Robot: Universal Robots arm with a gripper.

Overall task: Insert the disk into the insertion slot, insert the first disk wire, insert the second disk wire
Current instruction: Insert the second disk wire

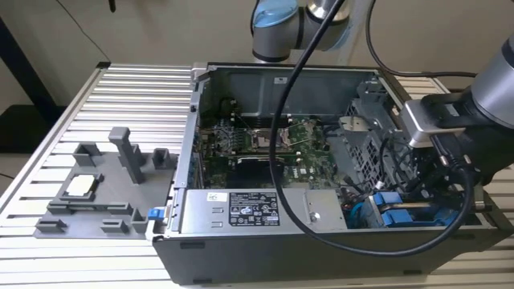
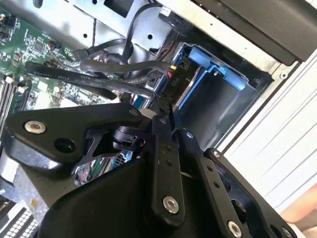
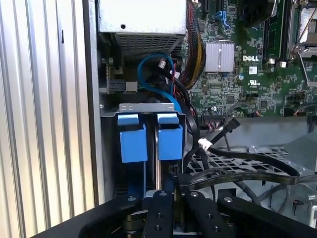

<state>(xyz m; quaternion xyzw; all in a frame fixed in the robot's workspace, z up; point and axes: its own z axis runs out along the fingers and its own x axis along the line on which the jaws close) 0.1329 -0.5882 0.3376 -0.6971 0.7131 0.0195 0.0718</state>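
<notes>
First wrist view: blue-framed disk [image 3: 170,141] upright

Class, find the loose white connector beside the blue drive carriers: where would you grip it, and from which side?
Probably grip the white connector by its rigid body, not its limp black lead, from the case opening: it lies exposed over the perforated metal.

Computer case [image 1: 321,241], grey fixture [image 1: 88,198] on slatted table [image 1: 120,96]

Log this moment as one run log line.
claw: at blue drive bay | jaws: nearly closed | disk: appears seated in bay | computer case: open
</notes>
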